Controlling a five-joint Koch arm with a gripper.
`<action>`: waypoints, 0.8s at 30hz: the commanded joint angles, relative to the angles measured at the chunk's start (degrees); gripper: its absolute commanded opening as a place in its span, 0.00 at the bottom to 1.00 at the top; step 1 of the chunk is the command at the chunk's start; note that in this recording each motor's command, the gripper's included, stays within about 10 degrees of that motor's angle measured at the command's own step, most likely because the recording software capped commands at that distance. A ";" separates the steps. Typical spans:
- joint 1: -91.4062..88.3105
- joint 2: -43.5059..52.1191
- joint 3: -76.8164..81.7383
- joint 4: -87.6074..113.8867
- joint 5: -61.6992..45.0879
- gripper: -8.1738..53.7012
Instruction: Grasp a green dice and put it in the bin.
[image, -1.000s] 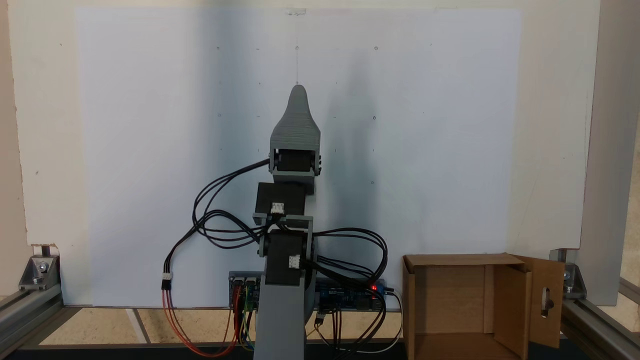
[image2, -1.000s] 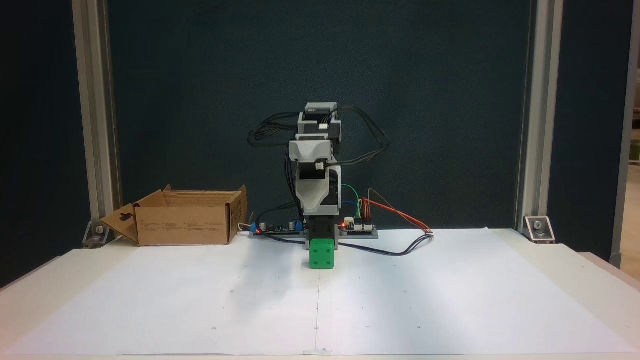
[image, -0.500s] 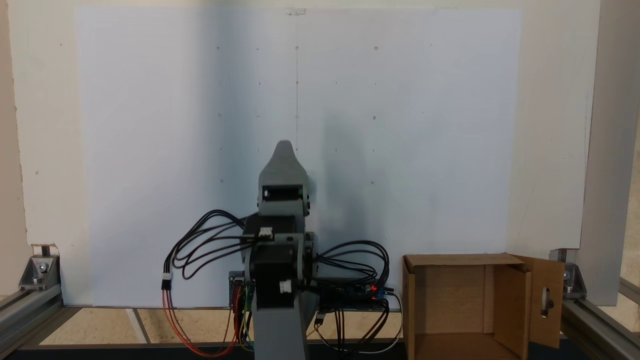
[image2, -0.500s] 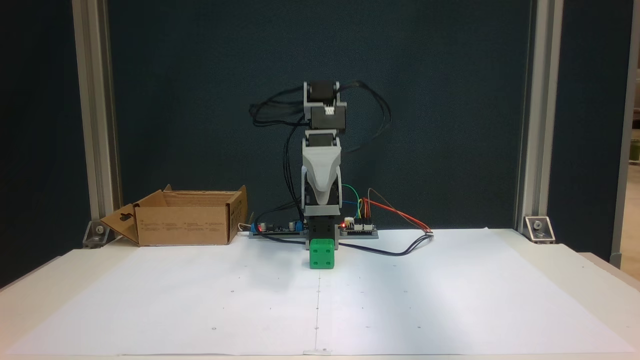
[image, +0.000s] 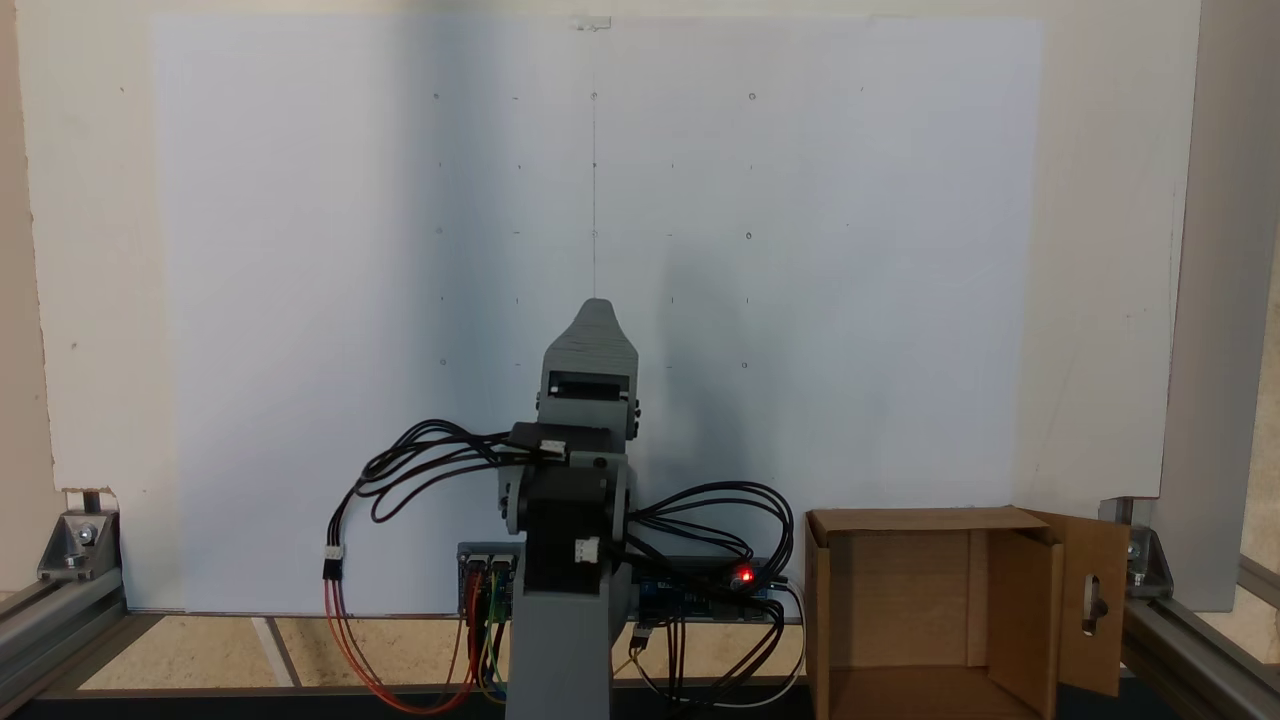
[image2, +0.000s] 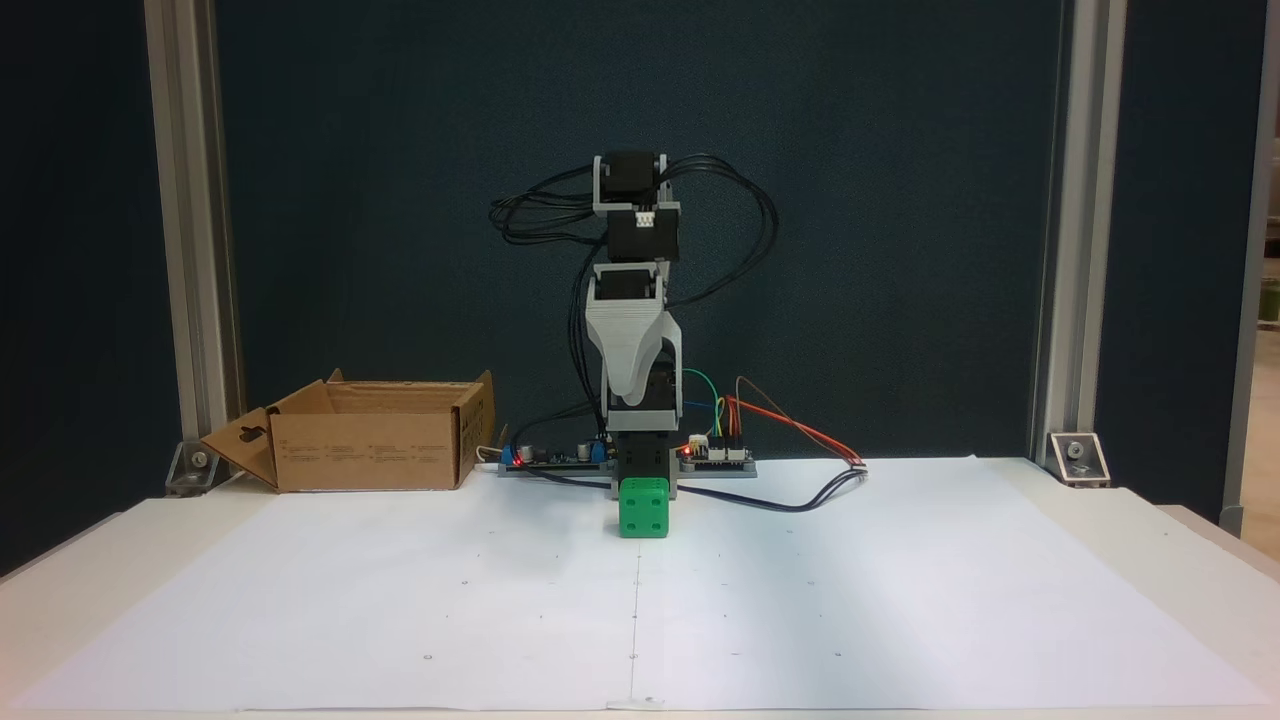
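- Where the table is seen from above and behind the arm's base, the grey printed gripper (image: 594, 305) is seen as a single tapered tip over the white paper sheet (image: 300, 300); its jaws lie one behind the other, so whether they are spread or pressed together cannot be told.
- Black cables (image: 420, 465) are looped to the left of the arm, and a red light (image: 745, 575) is lit on the circuit boards at the base.
- The brown corrugated cardboard box (image: 900, 600) is seen at lower right with its opening up, a side flap with a keyhole-shaped cutout (image: 1095, 600) folded out to its right.
- Where the table is seen from the front, the small bright green dice (image2: 643, 507) is found resting on the paper, just in front of the arm's base.
- The gripper (image2: 630, 400) is pointed down, above and behind the dice, apart from it; nothing is seen held.
- The cardboard box is seen at the left, well apart from the dice, beside the base boards.
- An aluminium frame post (image2: 190, 230) is noted behind the box.
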 joint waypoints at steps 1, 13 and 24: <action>0.09 0.09 -1.93 0.53 -1.41 0.84; -3.43 4.31 3.78 0.44 -1.41 0.84; -4.92 5.45 9.49 0.18 -1.41 0.84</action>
